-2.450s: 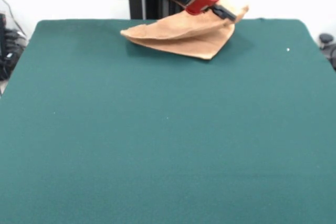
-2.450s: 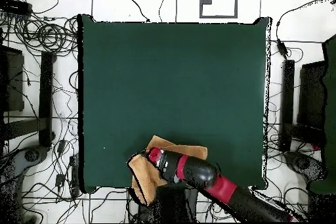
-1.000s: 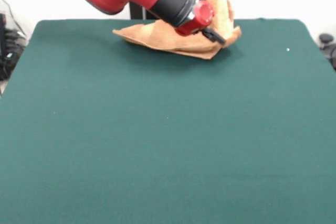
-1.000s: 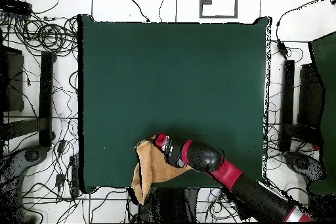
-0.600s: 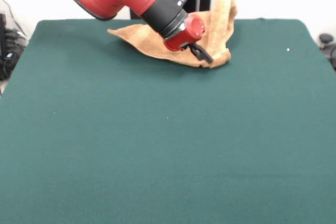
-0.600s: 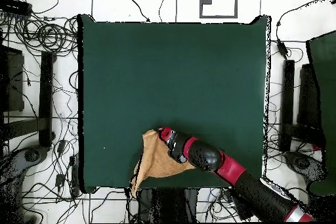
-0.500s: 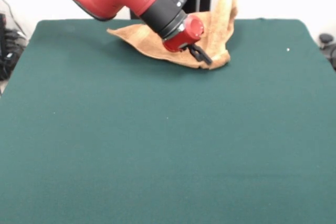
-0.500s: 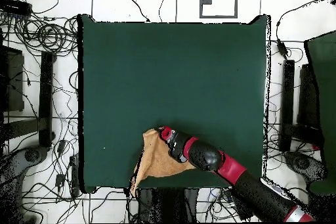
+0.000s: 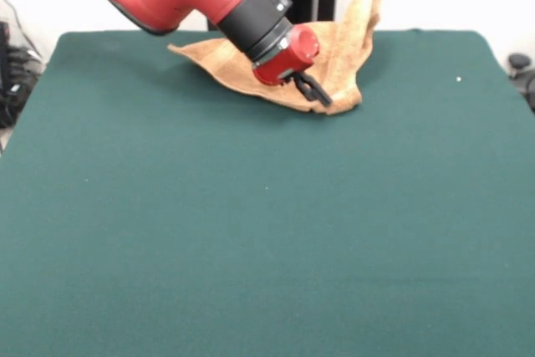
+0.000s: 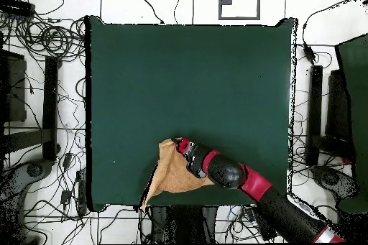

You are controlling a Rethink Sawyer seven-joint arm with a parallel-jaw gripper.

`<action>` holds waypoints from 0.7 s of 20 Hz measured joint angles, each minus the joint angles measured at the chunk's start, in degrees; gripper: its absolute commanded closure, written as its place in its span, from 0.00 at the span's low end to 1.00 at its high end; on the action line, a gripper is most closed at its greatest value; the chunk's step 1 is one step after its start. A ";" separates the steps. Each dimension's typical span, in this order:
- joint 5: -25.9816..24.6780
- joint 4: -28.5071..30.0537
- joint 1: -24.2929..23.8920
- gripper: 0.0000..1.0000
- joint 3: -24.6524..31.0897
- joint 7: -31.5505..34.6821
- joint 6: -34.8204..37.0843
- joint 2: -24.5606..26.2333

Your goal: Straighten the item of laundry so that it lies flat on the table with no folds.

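Jaws of the gripper (image 9: 316,94) are clamped on the near corner of the orange-tan towel (image 9: 334,48). Its cloth lies bunched and folded on the green table (image 9: 267,232), one flap standing upright.

towel (image 9: 338,52) at table (image 9: 251,232) edge

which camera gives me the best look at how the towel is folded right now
The front view: the towel shows one part standing up past the table's far edge, with the gripper at its near corner. The overhead view shows only a tan wedge, partly covered by the arm.
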 measured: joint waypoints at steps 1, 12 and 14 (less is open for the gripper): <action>-0.44 -0.02 -0.08 1.00 0.05 0.00 -0.15 0.13; -3.94 -1.55 -1.07 1.00 1.78 0.00 -0.57 2.38; -4.00 -1.86 -1.04 1.00 2.08 0.00 -0.57 2.51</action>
